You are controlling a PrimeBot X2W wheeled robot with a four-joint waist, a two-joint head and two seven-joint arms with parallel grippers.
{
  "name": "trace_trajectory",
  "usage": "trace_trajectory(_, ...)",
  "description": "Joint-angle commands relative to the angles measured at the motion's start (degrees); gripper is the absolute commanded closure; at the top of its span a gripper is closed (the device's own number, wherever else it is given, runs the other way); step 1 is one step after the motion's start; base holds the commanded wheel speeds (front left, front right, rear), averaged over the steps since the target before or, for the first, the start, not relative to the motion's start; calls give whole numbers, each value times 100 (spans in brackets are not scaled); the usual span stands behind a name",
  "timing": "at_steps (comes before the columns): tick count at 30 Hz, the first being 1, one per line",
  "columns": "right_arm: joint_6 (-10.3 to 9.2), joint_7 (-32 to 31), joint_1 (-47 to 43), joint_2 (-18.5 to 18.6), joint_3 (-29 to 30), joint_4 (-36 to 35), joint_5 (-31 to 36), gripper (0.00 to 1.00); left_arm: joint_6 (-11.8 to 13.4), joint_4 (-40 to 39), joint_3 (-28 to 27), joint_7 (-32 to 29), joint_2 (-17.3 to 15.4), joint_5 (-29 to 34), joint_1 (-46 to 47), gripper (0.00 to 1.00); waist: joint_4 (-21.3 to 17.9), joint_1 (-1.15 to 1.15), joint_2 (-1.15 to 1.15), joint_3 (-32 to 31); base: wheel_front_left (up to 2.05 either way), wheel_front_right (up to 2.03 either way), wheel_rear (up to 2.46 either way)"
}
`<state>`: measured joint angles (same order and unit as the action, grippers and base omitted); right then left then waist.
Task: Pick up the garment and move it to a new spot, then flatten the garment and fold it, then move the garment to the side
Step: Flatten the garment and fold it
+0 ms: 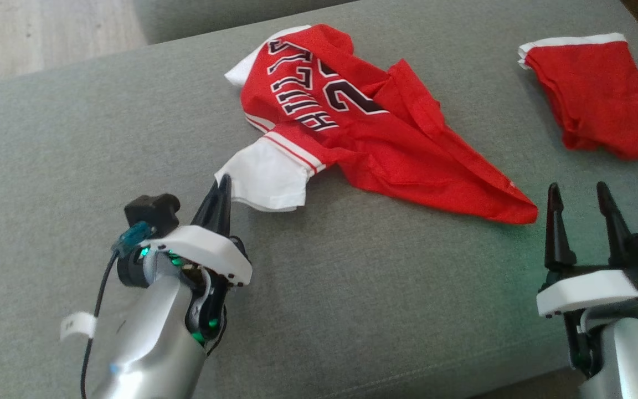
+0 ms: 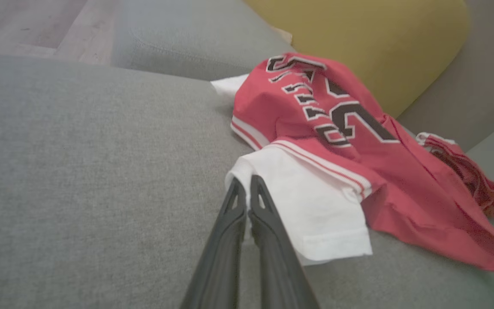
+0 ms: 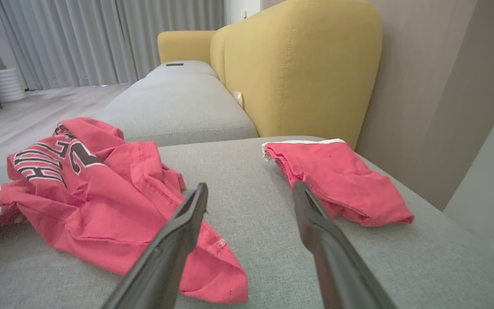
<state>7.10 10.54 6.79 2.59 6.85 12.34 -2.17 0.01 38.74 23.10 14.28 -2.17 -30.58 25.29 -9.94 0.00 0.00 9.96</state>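
Observation:
A crumpled red jersey (image 1: pixel 363 133) with black lettering and white sleeves lies on the grey sofa seat (image 1: pixel 352 310). My left gripper (image 1: pixel 221 182) sits at the near corner of its white sleeve (image 1: pixel 266 180). In the left wrist view the fingers (image 2: pixel 230 214) stand almost together, with the sleeve (image 2: pixel 315 201) edge showing white between their tips. My right gripper (image 1: pixel 576 191) is open above the seat, just right of the jersey's pointed red hem (image 1: pixel 510 208). In the right wrist view that gripper (image 3: pixel 250 191) holds nothing and the jersey (image 3: pixel 101 201) lies to its left.
A second red garment (image 1: pixel 596 94), folded with a white band, lies at the seat's far right (image 3: pixel 341 180). The yellow sofa back (image 3: pixel 302 64) rises behind it. The seat's edge and wood floor (image 1: pixel 20 33) lie at the far left. Bare cushion stretches in front of both grippers.

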Motion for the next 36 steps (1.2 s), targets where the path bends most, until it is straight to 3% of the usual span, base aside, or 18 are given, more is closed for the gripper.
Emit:
trace_trajectory(1, 39, -61, 236, 29, -88, -94, 111, 0, 6, -372, -249, 68, -72, 30, -42, 100, 70, 0, 0, -19, 0, 0, 0)
trace_trajectory(7, 39, -218, 356, 29, -126, 268, 615, 0, -5, -930, -329, 71, -71, 163, -373, 100, 191, 0, 0, -15, 0, 0, 0)
trace_trajectory(19, 39, -555, 1044, 44, 45, 1452, 1890, 0, -17, -1155, -154, 71, -71, 163, -411, 100, 312, 0, 0, 117, 0, 0, 0)
trace_trajectory(36, 39, -184, 1660, 38, 284, 2518, 2139, 0, -36, -1146, -127, 72, -71, 184, -344, 100, 382, 0, 0, 212, 0, 0, 0)
